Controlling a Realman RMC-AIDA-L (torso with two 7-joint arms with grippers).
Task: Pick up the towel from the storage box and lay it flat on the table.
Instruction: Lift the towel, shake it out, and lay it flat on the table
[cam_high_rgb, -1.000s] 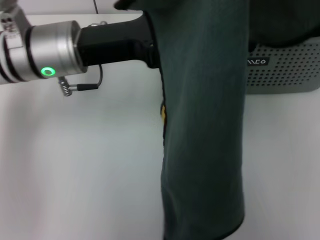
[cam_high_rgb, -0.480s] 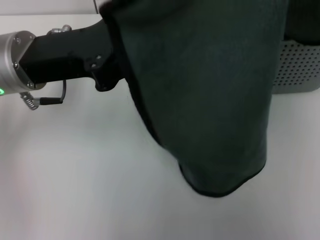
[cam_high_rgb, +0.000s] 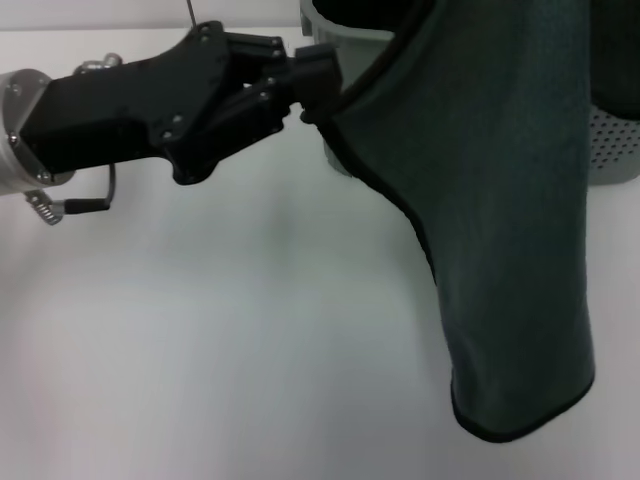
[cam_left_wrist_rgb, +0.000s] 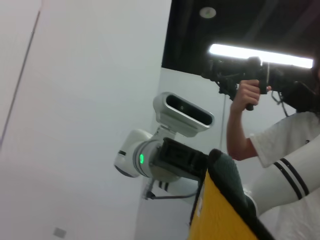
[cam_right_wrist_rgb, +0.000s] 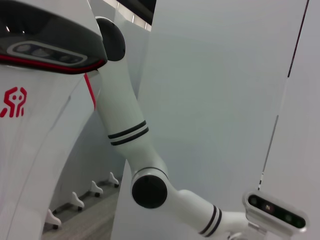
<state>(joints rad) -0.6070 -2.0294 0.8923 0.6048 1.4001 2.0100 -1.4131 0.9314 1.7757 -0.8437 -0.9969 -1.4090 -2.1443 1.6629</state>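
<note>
The dark teal-green towel (cam_high_rgb: 500, 200) with black edging hangs in the air from the top right, its lower corner low over the white table (cam_high_rgb: 200, 330). My left gripper (cam_high_rgb: 318, 90) reaches in from the left and is shut on the towel's left edge, just in front of the grey-green storage box (cam_high_rgb: 612, 150). The towel covers most of the box. In the left wrist view the towel's edge (cam_left_wrist_rgb: 227, 175) and its yellow reverse side show close up. Behind them is my right arm's gripper body (cam_left_wrist_rgb: 182, 157), partly hidden by the towel.
The box rim (cam_high_rgb: 335, 35) shows at the back behind the left fingers. The left arm's silver wrist and a loose cable (cam_high_rgb: 70, 205) lie over the table's left side. A person (cam_left_wrist_rgb: 270, 145) holding a device stands beyond the table.
The towel has swung right and its left edge is now pulled out sideways. My left gripper, before half hidden behind the towel, now shows at that edge. The box rim has come into view.
</note>
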